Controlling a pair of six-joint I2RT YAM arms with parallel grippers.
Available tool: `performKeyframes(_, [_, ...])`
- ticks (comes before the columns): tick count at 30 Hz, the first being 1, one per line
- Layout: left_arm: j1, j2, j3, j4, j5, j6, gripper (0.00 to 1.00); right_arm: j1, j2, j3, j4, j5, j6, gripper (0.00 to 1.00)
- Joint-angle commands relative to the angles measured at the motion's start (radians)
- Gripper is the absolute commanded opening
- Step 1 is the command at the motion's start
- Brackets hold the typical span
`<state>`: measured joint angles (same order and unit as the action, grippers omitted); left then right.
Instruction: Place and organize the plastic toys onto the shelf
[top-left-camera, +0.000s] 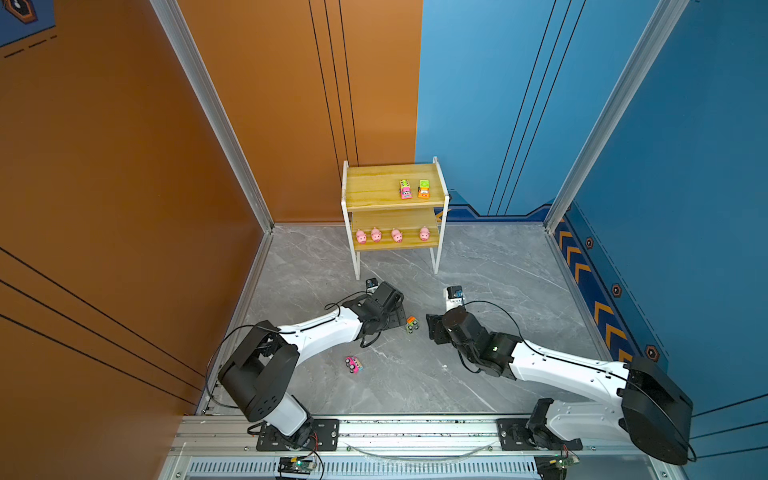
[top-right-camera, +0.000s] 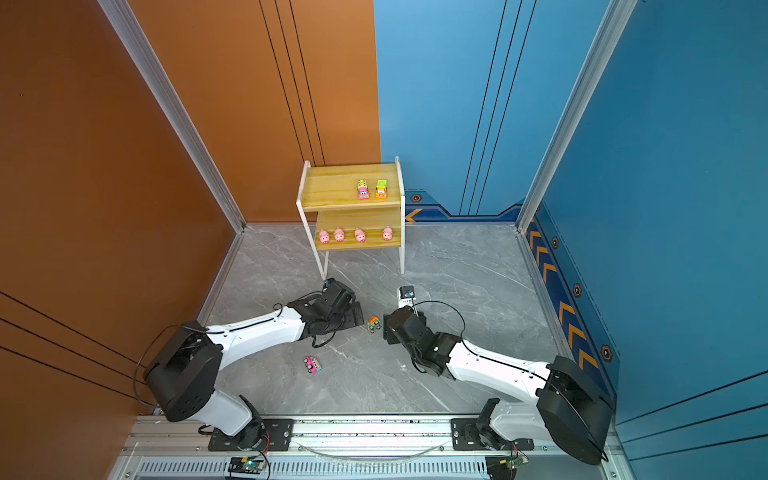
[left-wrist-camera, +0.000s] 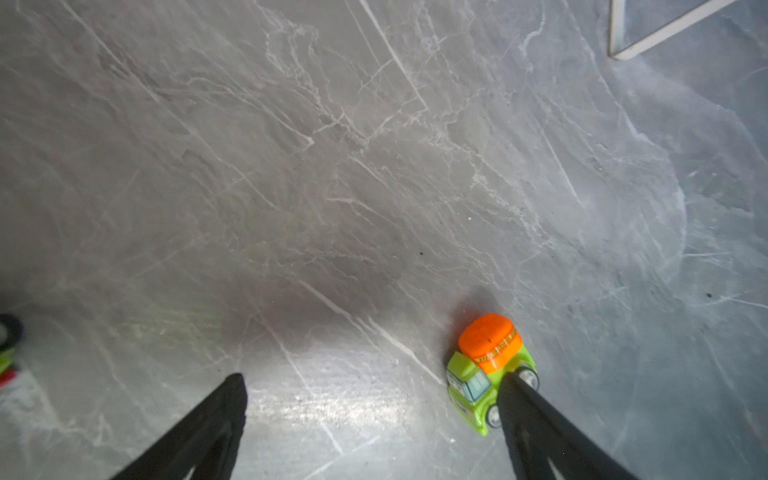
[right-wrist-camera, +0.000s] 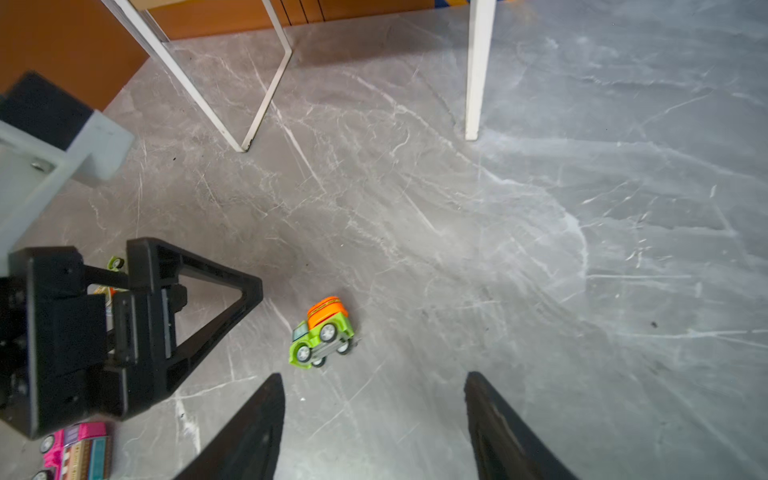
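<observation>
While the green-and-orange truck (right-wrist-camera: 322, 332) lies on its side, left fingers (left-wrist-camera: 224, 407) gape beside it. Right fingers (right-wrist-camera: 257, 415) apart, empty.

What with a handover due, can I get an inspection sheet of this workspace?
Surface: grey marbled floor, glossy.
Job's things: shelf holds two cars on the top board and four pigs on the lower one. On the floor: truck on its side between the arms, pink car tipped over, green toy mostly hidden behind the left end effector.
Clutter: nothing seen.
End effectors: left end effector open, one finger by the truck; right end effector open, empty.
Cables: black cables loop along both arms, none on the toys.
Surroundings: orange and blue walls; metal rail at the front.
</observation>
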<state>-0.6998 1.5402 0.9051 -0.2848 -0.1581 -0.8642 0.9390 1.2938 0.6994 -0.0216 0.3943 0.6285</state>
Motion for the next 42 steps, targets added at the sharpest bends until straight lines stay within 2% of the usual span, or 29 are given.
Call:
performKeyframes(1, [0.019,-0.078,-0.027,-0.038,0.098,0.131,0.98,0.022,0.076,0.122,-0.222,0.048,0.196,0.7])
performKeyframes(5, [0.022,-0.145,-0.072,-0.034,0.059,0.243,0.98,0.016,0.164,0.232,-0.311,0.022,0.326,0.71])
performKeyframes(8, [0.019,-0.19,-0.122,0.011,0.048,0.278,0.98,-0.023,0.23,0.292,-0.349,-0.056,0.446,0.7])
performKeyframes(11, [0.014,-0.221,-0.183,0.075,0.054,0.307,0.98,-0.052,0.284,0.341,-0.373,-0.125,0.544,0.69])
performKeyframes(17, [-0.007,-0.251,-0.291,0.25,0.078,0.371,0.98,-0.076,0.396,0.474,-0.489,-0.177,0.7,0.67])
performKeyframes(27, [-0.023,-0.313,-0.401,0.413,0.127,0.473,0.98,-0.074,0.558,0.63,-0.584,-0.227,0.83,0.67])
performKeyframes(42, [-0.019,-0.376,-0.446,0.434,0.126,0.47,0.98,-0.091,0.684,0.693,-0.593,-0.264,0.874,0.65])
